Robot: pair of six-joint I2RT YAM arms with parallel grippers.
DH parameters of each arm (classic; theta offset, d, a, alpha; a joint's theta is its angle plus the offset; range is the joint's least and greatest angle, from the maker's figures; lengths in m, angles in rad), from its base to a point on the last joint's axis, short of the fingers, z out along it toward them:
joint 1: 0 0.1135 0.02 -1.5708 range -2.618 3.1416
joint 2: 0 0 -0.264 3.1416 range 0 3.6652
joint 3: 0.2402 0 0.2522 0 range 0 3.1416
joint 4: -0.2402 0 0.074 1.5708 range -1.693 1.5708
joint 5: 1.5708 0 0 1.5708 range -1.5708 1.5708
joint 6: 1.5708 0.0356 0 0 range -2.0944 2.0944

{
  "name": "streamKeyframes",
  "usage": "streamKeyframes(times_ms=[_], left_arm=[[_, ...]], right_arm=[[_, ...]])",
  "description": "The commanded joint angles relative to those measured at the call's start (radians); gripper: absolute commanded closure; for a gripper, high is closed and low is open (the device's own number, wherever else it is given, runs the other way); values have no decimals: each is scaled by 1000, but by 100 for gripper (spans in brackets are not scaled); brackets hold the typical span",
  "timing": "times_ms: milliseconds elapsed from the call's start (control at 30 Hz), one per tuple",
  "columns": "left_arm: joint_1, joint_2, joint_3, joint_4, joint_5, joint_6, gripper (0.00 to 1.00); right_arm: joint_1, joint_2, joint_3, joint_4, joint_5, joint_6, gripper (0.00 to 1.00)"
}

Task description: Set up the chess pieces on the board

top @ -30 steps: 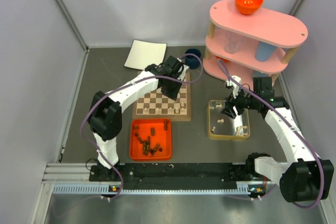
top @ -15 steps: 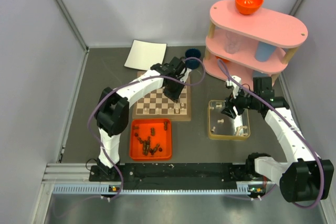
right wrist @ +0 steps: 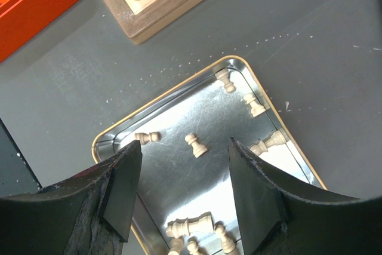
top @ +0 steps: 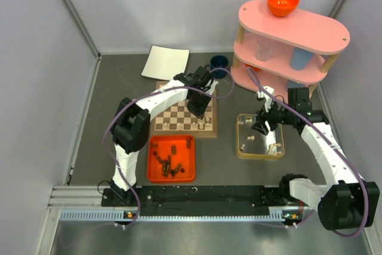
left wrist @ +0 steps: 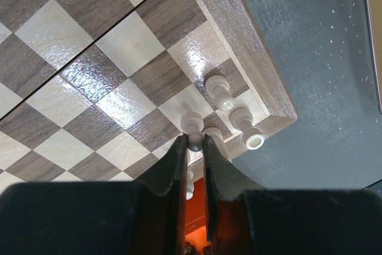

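Pale wood is what your left tool (left wrist: 192,143) has: the narrow jaws are nipped onto a small light pawn (left wrist: 192,123). It hangs low over the board (left wrist: 89,58), near the four o'clock corner. Whether its base touches the square yet, you cannot tell from here.

A few more pale pieces (left wrist: 219,91) stand just beside it at four to seven o'clock, crowded against the rim.

Over the last second only the left arm's elbow has swung in toward the board. The tool has stayed over the same corner and its grip has not loosened. I read that as the arm settling for a placement, with the release not yet made.

Mind the neighbours when you let go, since the jaws have little room to spread.

Your right tool (right wrist: 184,159) has not moved. It hovers with jaws wide apart and empty over the metal tray (right wrist: 119,141) at the board's three o'clock, where a scatter of pale pieces lies.

At six o'clock from the board, the orange tray (top: 152,147) on the desk (top: 119,117) holds a heap of dark pieces (top: 168,162).

Most of the setup looks to be ahead of you.
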Motion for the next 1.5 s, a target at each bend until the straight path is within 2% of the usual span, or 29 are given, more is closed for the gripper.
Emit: streamKeyframes(times_ms=[0,500,1200,1467], left_arm=[[-3,14,39,6,12,-4,98],[-3,35,42,8,-9,-7,93],[-1,20,49,9,-28,-20,69],[-1,-12,53,17,-34,-31,65]], right_arm=[[-9,-8,11,25,-1,-1,41],[-9,-11,10,27,-1,-1,41],[-10,-14,8,27,-3,0,40],[-9,-14,7,27,-3,-1,40]])
